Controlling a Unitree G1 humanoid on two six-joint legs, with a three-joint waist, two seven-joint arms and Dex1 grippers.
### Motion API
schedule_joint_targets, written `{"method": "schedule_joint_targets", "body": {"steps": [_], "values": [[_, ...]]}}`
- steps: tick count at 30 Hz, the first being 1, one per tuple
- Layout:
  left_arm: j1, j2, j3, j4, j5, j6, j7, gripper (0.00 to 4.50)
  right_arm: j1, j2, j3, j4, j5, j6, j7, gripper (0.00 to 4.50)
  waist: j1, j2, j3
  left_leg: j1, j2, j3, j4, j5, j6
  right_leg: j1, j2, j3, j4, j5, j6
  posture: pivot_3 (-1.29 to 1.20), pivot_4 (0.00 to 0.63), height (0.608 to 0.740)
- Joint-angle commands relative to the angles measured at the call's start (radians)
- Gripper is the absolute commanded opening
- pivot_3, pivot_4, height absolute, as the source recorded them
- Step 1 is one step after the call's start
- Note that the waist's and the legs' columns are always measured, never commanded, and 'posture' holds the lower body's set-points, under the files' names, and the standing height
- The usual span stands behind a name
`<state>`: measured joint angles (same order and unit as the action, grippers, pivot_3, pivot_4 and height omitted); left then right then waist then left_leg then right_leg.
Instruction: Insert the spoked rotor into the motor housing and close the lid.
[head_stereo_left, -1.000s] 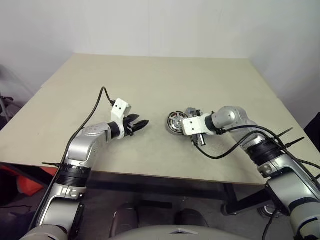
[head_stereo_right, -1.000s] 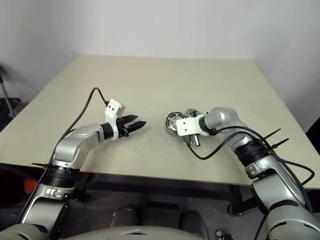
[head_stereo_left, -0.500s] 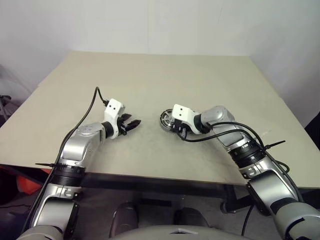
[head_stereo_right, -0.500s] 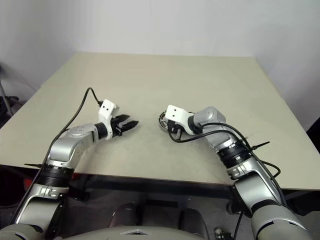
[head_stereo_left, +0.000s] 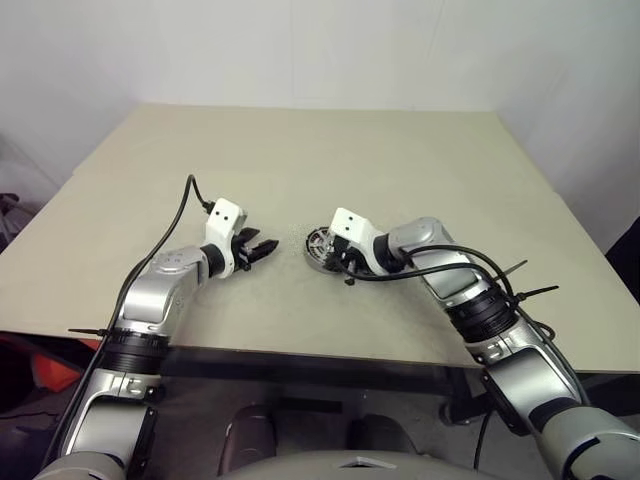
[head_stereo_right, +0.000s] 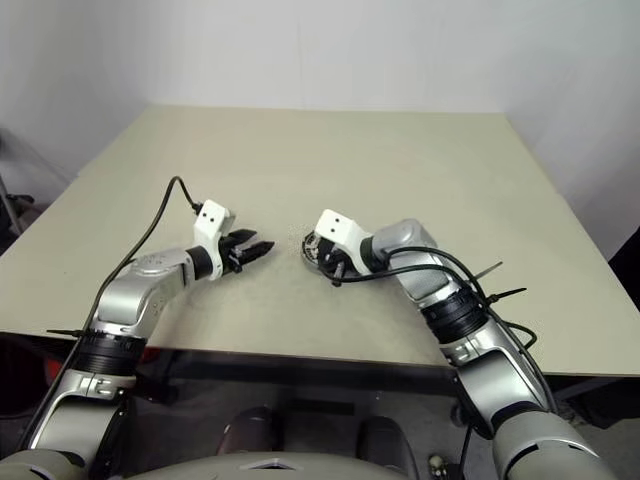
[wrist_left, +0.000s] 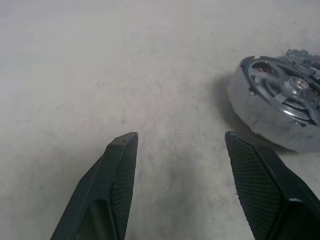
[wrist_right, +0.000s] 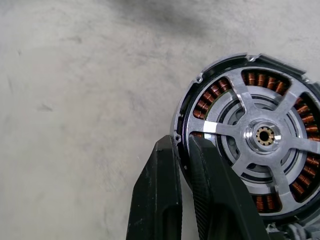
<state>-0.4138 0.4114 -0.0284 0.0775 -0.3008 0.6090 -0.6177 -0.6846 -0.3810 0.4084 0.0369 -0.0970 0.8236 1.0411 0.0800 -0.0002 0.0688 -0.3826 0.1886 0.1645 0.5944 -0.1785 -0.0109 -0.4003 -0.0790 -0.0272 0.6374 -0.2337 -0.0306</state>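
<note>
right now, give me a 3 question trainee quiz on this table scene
1. True or false: the left claw is holding the motor housing.
2. Which claw has its fingers shut on the housing's rim? A) left B) right C) neither
3. What colour are the windings seen between the spokes of the spoked rotor sitting in the housing?

Key: 1. False: it is open and apart from the housing, over the bare table. 2. B, the right claw. 3. Copper.
</note>
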Motion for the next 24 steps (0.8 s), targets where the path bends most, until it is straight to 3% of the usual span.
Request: {"method": "schedule_joint_targets", "body": {"steps": [1,7,14,20,24], "values": [[-0.002,0.000,0.005,-0.028,0.007,-0.015,0.006,2.95,-0.050,0.022,-0.014,-0.041,0.028,0.018,-0.033,0.01,0.000,0.000,0.000,0.000,0.000,0.000,0.000,0.000,0.000,0.000,0.000,0.000,0.000,0.000,0.000,0.00,0.000,0.740],[-0.003,0.007,0.010,-0.022,0.015,-0.016,0.005,2.95,-0.053,0.052,0.007,-0.002,0.047,0.042,-0.067,0.01,0.000,0.000,0.000,0.000,0.000,0.000,0.000,0.001,-0.001,0.000,0.000,0.000,0.000,0.000,0.000,0.00,0.000,0.740],[-0.013,0.014,0.018,-0.010,0.017,-0.016,-0.001,2.95,-0.063,0.047,-0.019,-0.071,0.093,0.090,-0.084,2.26,0.002,0.000,0.000,0.000,0.000,0.000,0.000,0.001,-0.002,0.000,0.000,0.000,0.000,0.000,0.000,0.00,0.000,0.740],[-0.026,0.001,-0.007,-0.005,0.016,-0.078,-0.048,2.95,-0.073,0.072,-0.233,-0.221,0.210,0.248,-0.183,2.26,0.015,0.000,0.000,0.001,0.000,0.000,0.000,0.001,-0.002,0.000,0.000,0.000,0.000,0.000,0.000,0.00,0.000,0.740],[-0.060,-0.013,-0.023,0.012,0.007,-0.098,-0.089,2.95,-0.004,0.122,-0.458,-0.251,0.285,0.414,-0.295,2.26,0.024,0.000,0.000,0.002,0.000,0.000,-0.001,0.002,-0.003,0.002,0.000,0.000,0.000,0.000,0.000,0.00,0.000,0.740]]}}
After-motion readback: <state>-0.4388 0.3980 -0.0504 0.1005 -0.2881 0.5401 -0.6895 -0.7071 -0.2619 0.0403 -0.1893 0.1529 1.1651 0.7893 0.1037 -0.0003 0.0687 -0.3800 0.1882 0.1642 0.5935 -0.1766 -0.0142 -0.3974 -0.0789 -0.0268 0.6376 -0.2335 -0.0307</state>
